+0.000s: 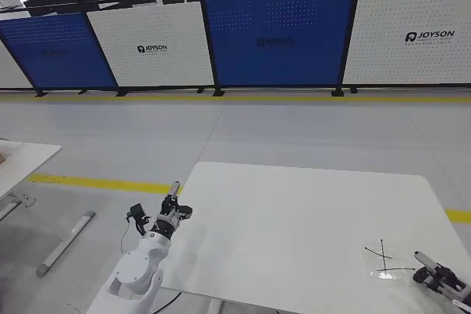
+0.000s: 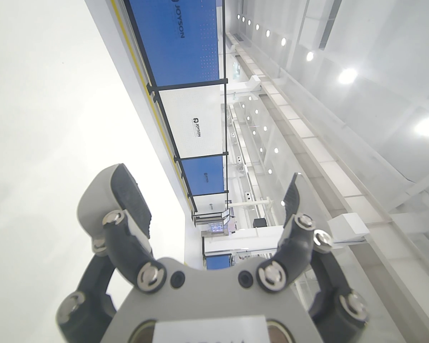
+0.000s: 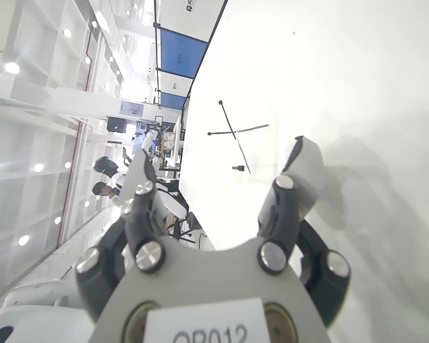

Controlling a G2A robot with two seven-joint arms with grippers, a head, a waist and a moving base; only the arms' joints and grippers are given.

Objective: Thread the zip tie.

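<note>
Black zip ties (image 1: pixel 385 257) lie crossed on the white table (image 1: pixel 298 212) near its front right corner. In the right wrist view the zip ties (image 3: pixel 232 132) are a short way ahead of my right gripper (image 3: pixel 221 155), which is open and holds nothing. From above, the right gripper (image 1: pixel 451 264) sits low at the table's right edge, just right of the ties. My left gripper (image 1: pixel 173 198) is at the table's left edge, far from the ties. In its own wrist view the left gripper (image 2: pixel 211 194) is open and empty, beside the table (image 2: pixel 39 73).
Blue and white pegboard panels (image 1: pixel 275 39) stand behind a yellow floor line (image 1: pixel 102 184). Another table (image 1: pixel 16 161) stands off to the left. The broad middle of the white table (image 3: pixel 343 37) is bare.
</note>
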